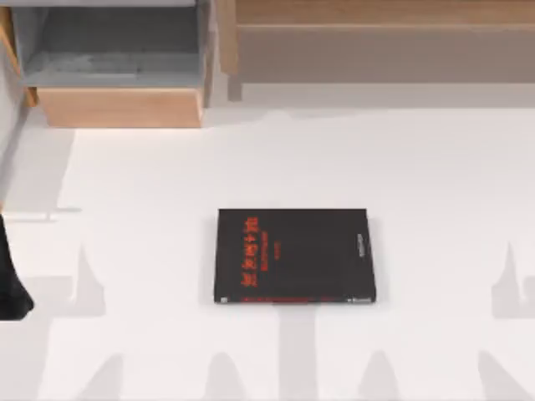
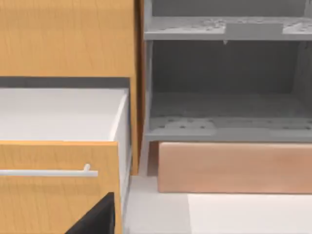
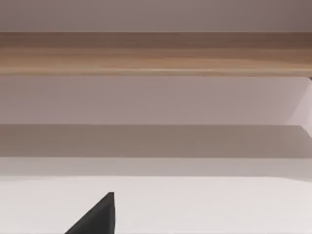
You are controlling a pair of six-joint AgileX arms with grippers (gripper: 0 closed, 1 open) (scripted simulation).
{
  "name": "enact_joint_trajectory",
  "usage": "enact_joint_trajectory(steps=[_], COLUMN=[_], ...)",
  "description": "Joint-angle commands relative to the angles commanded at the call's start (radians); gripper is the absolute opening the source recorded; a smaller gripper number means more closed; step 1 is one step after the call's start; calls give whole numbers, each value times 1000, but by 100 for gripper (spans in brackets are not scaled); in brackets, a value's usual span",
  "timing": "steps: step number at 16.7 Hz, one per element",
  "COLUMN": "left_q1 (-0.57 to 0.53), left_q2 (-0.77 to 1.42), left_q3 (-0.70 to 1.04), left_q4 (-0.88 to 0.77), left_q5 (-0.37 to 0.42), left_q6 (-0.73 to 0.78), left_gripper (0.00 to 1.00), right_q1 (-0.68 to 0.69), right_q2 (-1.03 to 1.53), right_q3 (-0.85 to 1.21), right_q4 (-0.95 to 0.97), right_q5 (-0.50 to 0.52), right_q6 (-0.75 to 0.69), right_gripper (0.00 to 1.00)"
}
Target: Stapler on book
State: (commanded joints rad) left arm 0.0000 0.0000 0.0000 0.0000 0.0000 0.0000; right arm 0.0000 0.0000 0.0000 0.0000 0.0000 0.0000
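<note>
Lying flat at the middle of the white desk (image 1: 150, 251), the book (image 1: 294, 256) is well apart from the left arm (image 1: 10, 284), parked at the desk's left edge. Whether either arm's fingers are apart or together cannot be told. A wooden drawer (image 2: 53, 187) stands open beside grey shelves (image 2: 229, 126).

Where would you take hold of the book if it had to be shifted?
Probably at a thin edge near a corner, coming in low from the top view's right. The book lies flat, cover up, on the table, so from straight above there are no opposing sides narrow enough to pinch. Only its edges offer a grip, and one would likely need tipping up first.
</note>
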Motion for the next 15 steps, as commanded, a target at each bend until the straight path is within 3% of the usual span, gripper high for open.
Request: enact_joint_trajectory(steps=[7, 15], left_q1=[18, 107], left_q2=[128, 729], left_q3=[125, 706], left_q4=[-82, -435], left_q5=[1, 9], left_q6=[22, 118], left_gripper=[100, 100], right_q1=[0, 0], right_q2=[0, 0], right_q3=[0, 0], right_q4=[0, 0], right_q5=[0, 0], right_q6=[0, 0], right_gripper=[100, 100])
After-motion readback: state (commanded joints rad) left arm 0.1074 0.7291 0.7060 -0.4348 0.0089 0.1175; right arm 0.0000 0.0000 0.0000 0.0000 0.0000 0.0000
